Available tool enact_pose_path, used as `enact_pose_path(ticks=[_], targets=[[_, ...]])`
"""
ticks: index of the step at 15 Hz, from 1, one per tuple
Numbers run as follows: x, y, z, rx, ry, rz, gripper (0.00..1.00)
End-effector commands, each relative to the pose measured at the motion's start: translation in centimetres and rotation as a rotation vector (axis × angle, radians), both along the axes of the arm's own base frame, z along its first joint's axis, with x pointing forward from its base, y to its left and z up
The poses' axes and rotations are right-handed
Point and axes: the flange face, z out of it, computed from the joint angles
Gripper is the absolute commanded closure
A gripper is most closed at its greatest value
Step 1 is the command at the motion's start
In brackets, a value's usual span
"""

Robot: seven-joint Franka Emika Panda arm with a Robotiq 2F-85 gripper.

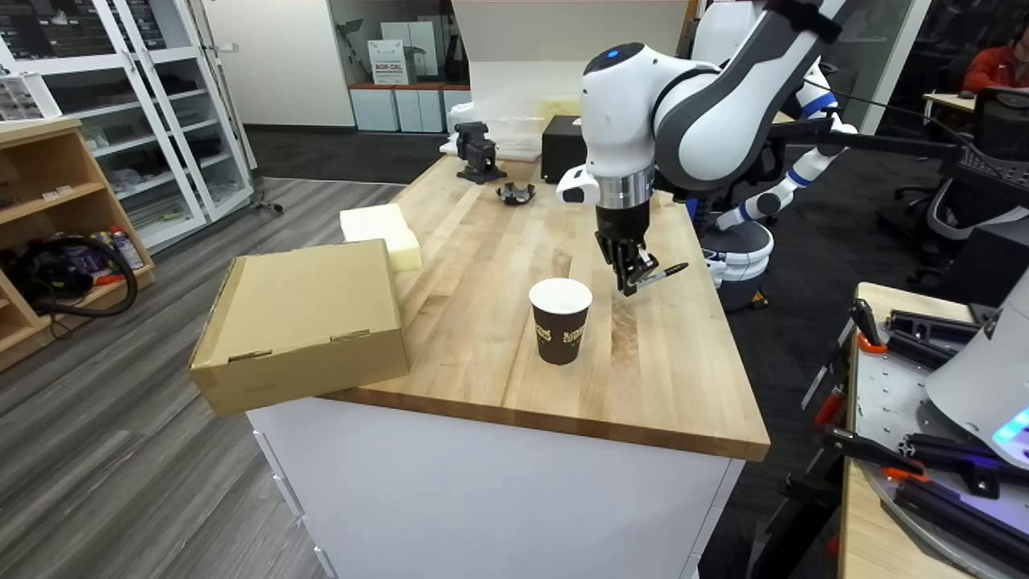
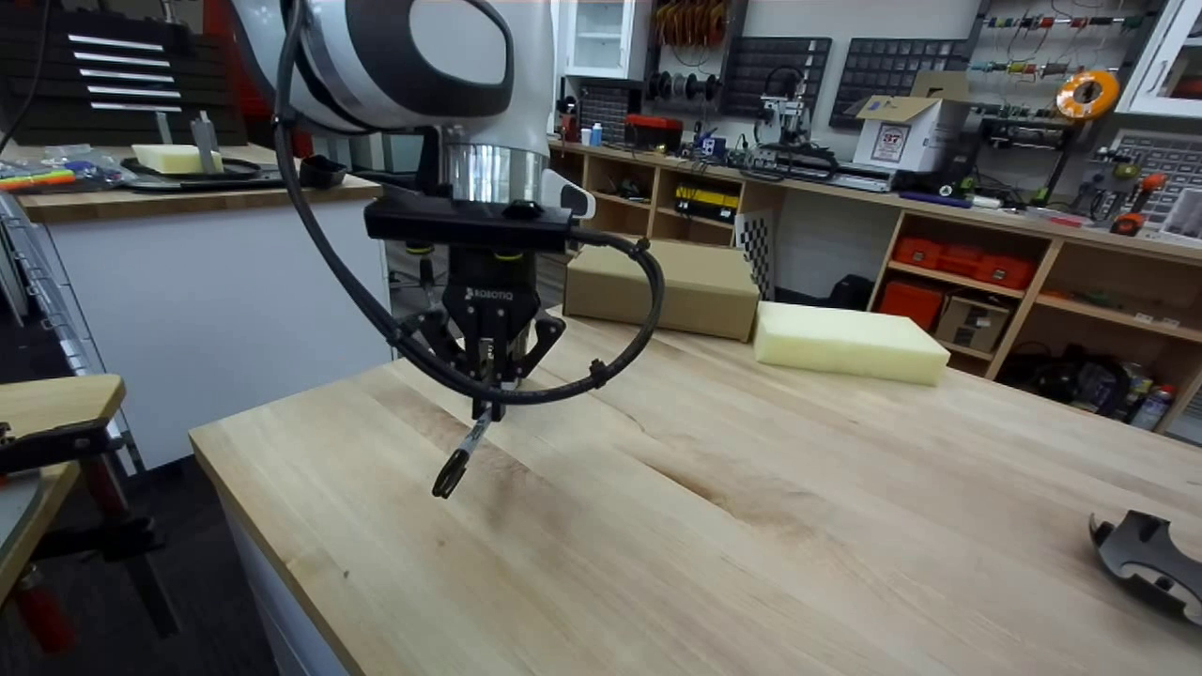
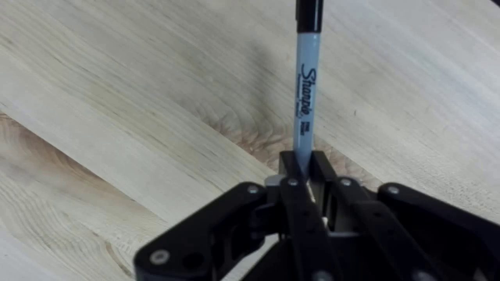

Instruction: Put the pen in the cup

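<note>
Where the pincer [image 3: 304,163] grips, the pen [image 3: 307,88] juts aslant.

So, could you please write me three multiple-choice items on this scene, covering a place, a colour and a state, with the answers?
1. Where does the paper cup stand? A) on the cardboard box; B) on the wooden table; C) on the floor.
2. What colour is the cap of the Sharpie marker? A) black; B) red; C) green.
3. What state is the gripper in? A) open; B) shut, holding nothing; C) shut on the Sharpie marker.

1: B, the paper cup's base meets the wooden table in an exterior view.
2: A, the cap looks black in the wrist view.
3: C, the wrist view shows the Sharpie marker pinched between the fingers.
</note>
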Motion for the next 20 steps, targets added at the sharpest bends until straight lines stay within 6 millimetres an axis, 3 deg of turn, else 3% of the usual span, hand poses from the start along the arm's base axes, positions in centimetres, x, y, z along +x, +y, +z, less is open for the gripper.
enact_pose_path(ticks=[1,12,20], targets=[[0.0,-0.6,3.3,-0.024,0.005,0.016,0.94],[2.6,3.0,8.8,-0.022,-0.134,0.178,0.94],[4.4,5.9,9.4,0.033,-0.150,0.292,0.94]])
